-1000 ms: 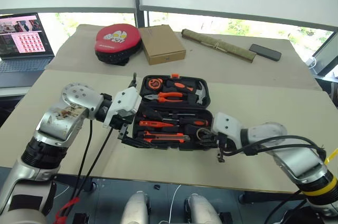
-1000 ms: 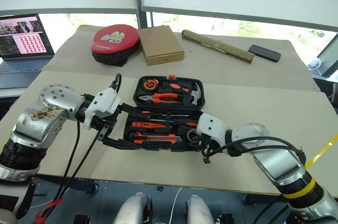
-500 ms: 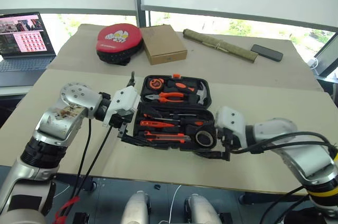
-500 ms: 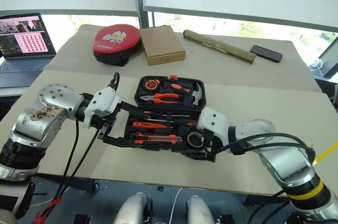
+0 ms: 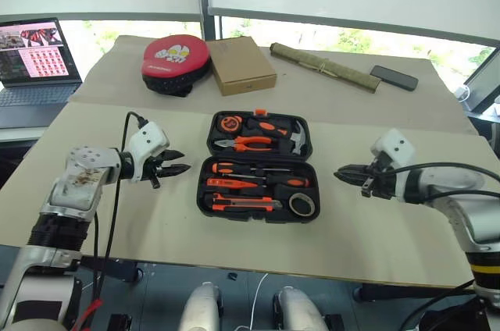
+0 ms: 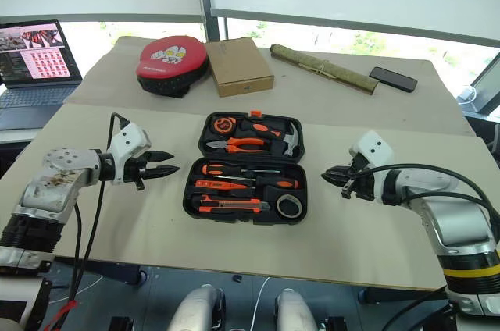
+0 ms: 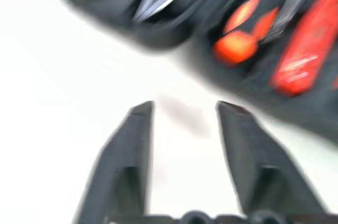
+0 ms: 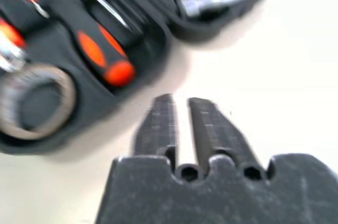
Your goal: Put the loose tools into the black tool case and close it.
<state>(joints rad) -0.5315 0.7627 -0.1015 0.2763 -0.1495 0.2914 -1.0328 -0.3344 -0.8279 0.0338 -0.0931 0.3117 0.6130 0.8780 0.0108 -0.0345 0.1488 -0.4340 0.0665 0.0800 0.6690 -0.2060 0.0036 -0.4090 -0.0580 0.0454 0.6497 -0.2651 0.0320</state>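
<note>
The black tool case lies open and flat in the middle of the table. In its near half sit two black-and-orange screwdrivers, a utility knife and a tape roll. The far half holds pliers, a hammer and a tape measure. My left gripper hovers left of the case, apart from it, open and empty, also in the left wrist view. Right of the case, my right gripper points at it, shut and empty, likewise in the right wrist view.
At the back stand a red-and-black round pad, a brown cardboard box, an olive rolled bundle and a dark phone. A laptop sits on a side table at far left. Bare tabletop lies on both sides of the case.
Both grippers have drawn away from the case's near corners, the left one leftward and the right one rightward. The right gripper opened half a second ago and has since shut. The case lies flat.
</note>
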